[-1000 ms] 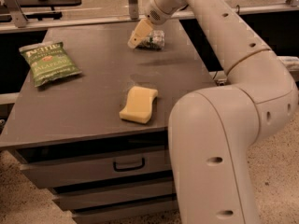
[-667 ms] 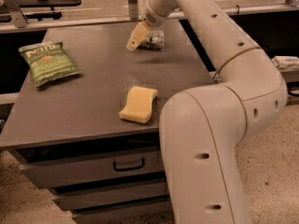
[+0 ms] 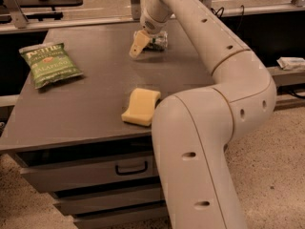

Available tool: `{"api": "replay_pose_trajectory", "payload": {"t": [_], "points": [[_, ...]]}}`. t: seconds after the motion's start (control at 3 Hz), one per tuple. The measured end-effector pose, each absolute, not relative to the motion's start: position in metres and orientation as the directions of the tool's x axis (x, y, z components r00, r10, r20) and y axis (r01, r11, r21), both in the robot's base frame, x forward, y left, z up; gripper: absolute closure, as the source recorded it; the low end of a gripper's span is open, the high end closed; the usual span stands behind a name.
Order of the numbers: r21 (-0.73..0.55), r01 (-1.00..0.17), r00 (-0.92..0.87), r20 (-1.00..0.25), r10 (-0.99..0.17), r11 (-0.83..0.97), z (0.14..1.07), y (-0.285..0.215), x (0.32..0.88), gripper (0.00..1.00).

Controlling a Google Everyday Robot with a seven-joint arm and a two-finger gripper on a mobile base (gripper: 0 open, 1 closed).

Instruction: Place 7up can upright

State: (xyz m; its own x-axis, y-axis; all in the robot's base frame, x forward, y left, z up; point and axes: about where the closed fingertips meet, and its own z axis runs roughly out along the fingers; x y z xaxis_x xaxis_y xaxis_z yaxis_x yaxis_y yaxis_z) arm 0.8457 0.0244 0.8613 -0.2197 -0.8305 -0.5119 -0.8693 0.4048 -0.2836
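Reads as mid-task, not done; seeing the gripper [image 3: 138, 46] low over the far side of the table [image 3: 95, 99], right against the 7up can [image 3: 158, 41], touching or just beside it; cannot tell whether clenched on the can, released, or merely resting by it; placing the 7up can on the far part of the tabletop, near the back edge, well apart from the yellow sponge [image 3: 141, 106] at the front and the green chip bag [image 3: 50, 63] at the left; looks more tilted or lying than standing on its base, judged loosely; so no upright can confirmed yet; left to do, on that reading: get it standing on its base on the table, let go, back the arm [image 3: 214, 104] away without knocking it over; hard to make out: the can's top and bottom ends, its label, its axis; partly hidden behind the wrist end of the arm; cannot read the contact between can and tabletop either; also losing the table's right front corner and part of the drawers [image 3: 90, 171] behind the big elbow of the arm
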Motion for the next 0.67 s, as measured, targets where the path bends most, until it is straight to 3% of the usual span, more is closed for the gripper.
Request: {"api": "replay_pose_trajectory", "payload": {"t": [0.67], "points": [[-0.273,-0.879,-0.216,-0.504,-0.836,0.391,0.8565,0.0243,0.8448,0.61]]}}
